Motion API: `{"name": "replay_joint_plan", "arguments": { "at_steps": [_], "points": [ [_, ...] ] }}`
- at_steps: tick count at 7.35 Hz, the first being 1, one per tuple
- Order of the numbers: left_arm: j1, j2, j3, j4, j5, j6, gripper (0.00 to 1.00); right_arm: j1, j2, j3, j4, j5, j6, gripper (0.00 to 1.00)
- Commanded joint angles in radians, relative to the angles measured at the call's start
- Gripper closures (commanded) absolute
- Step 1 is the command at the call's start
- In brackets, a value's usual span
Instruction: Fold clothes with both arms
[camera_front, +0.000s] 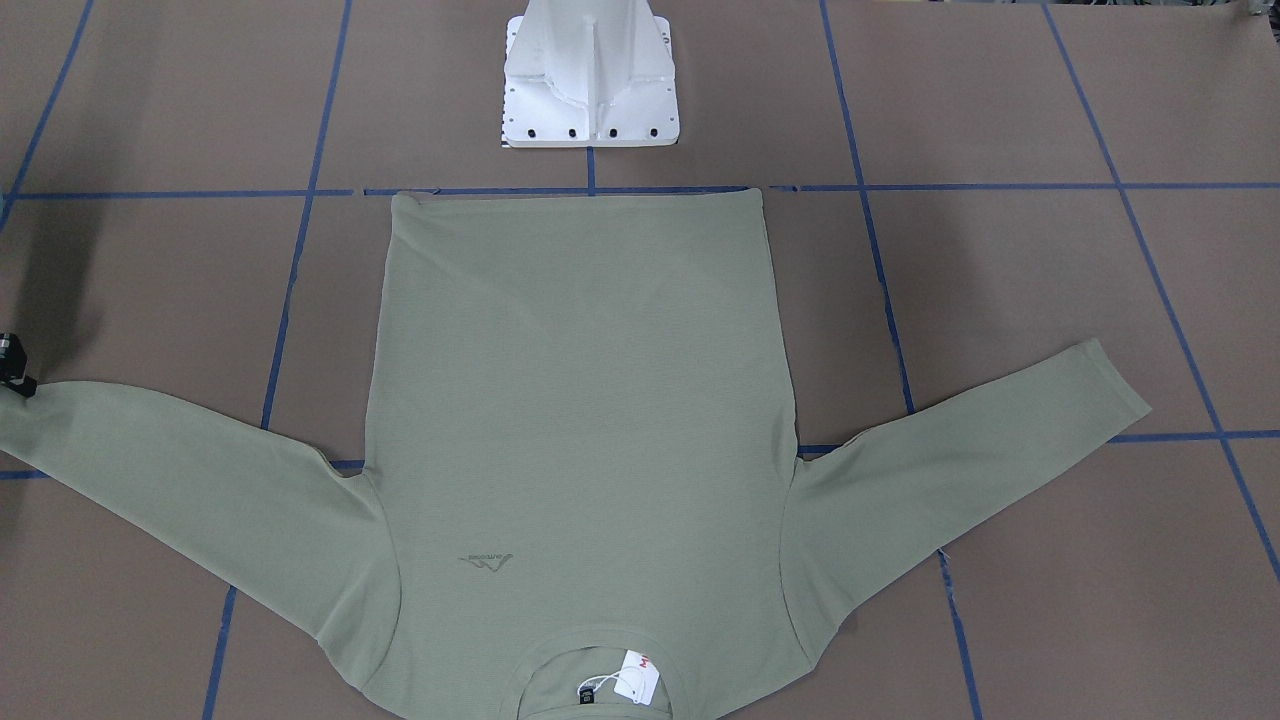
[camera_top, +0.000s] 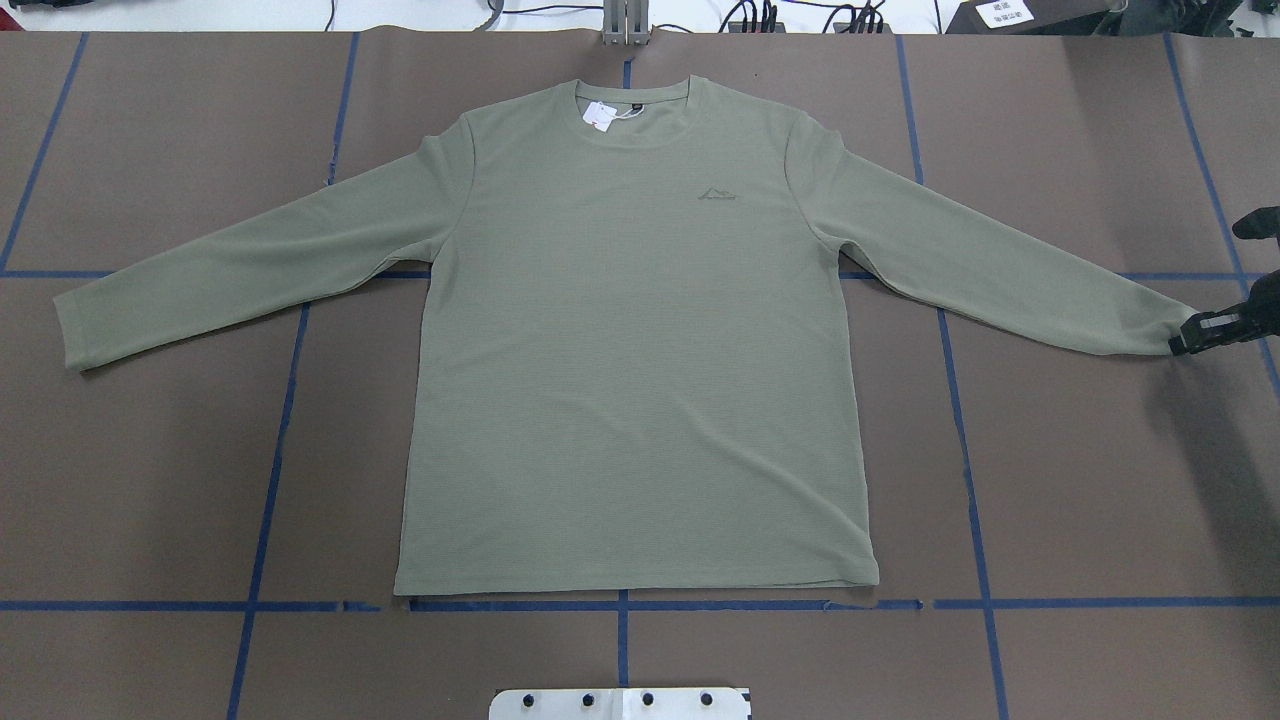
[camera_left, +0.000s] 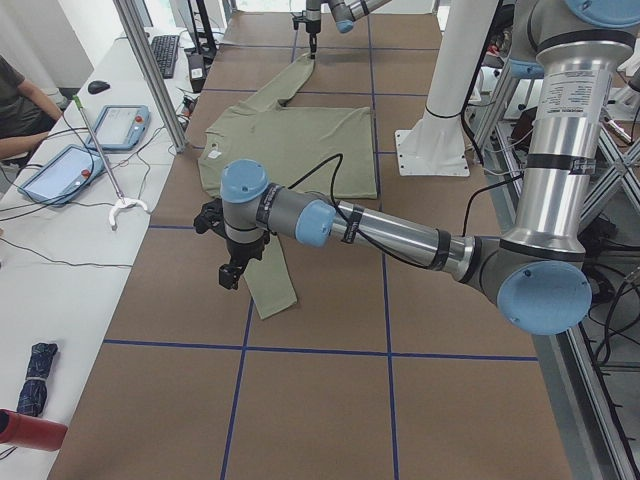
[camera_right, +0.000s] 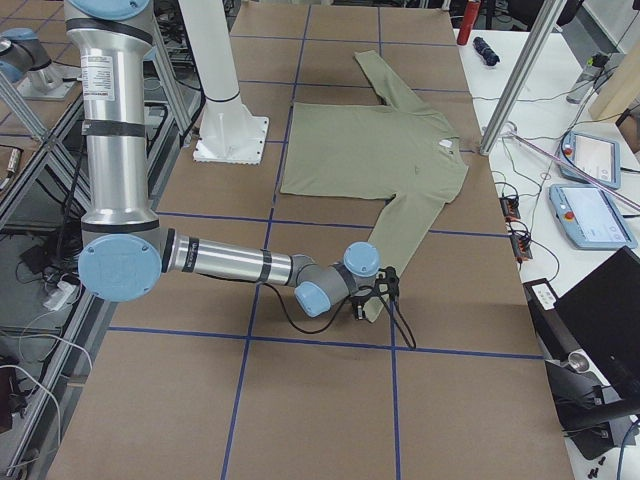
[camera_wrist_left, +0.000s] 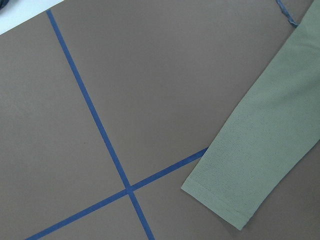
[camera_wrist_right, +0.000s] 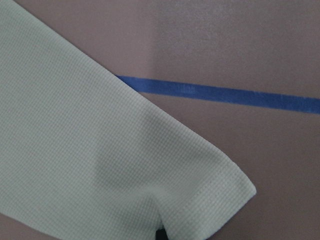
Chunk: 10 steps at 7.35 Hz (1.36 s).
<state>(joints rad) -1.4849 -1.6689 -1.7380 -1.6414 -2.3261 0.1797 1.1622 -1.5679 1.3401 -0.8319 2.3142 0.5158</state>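
The sage-green shirt lies flat and face up on the brown table, both sleeves spread, with a white hang tag at the neck. My right gripper sits low at the cuff of the sleeve on the overhead view's right and is closing on it. The right wrist view shows that cuff puckered, with a dark fingertip under its edge. My left gripper hangs above the table beside the other cuff. It shows only in the exterior left view, and it is open.
The white pedestal base stands just beyond the shirt's hem. Blue tape lines grid the table. A side table along the collar side holds tablets and cables, with metal posts at its edge. A seated person is beside it.
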Motion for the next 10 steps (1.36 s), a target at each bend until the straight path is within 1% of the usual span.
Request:
{"name": "replay_joint_plan", "arguments": {
  "at_steps": [1, 3, 4, 5, 6, 7, 8, 9, 10],
  "points": [
    [0.0, 0.0, 0.002, 0.0, -0.001, 0.0, 0.0, 0.037, 0.017, 0.007, 0.005, 0.064, 0.01, 1.0],
    [0.0, -0.005, 0.006, -0.001, -0.001, -0.015, 0.0, 0.06, 0.072, 0.008, 0.004, 0.137, 0.013, 1.0],
    [0.0, -0.012, 0.008, 0.0, -0.001, -0.017, 0.0, 0.06, 0.121, 0.013, -0.004, 0.157, 0.015, 1.0],
    [0.0, -0.014, 0.008, 0.0, 0.001, -0.017, 0.0, 0.057, 0.193, 0.008, -0.025, 0.162, 0.027, 1.0],
    [0.0, -0.015, 0.006, 0.002, 0.001, -0.017, 0.0, 0.051, 0.28, 0.017, -0.086, 0.177, 0.093, 1.0],
    [0.0, -0.015, 0.005, 0.003, 0.001, -0.017, 0.0, 0.018, 0.364, 0.016, -0.11, 0.189, 0.175, 1.0],
    [0.0, -0.015, 0.005, 0.003, 0.001, -0.017, 0.0, -0.033, 0.446, 0.01, -0.111, 0.185, 0.278, 1.0],
    [0.0, -0.014, 0.006, 0.003, 0.002, -0.017, 0.0, -0.088, 0.548, 0.004, -0.151, 0.159, 0.382, 1.0],
    [-0.002, -0.014, 0.008, 0.002, 0.002, -0.017, 0.0, -0.125, 0.653, 0.004, -0.223, 0.112, 0.433, 1.0]
  ]
}}
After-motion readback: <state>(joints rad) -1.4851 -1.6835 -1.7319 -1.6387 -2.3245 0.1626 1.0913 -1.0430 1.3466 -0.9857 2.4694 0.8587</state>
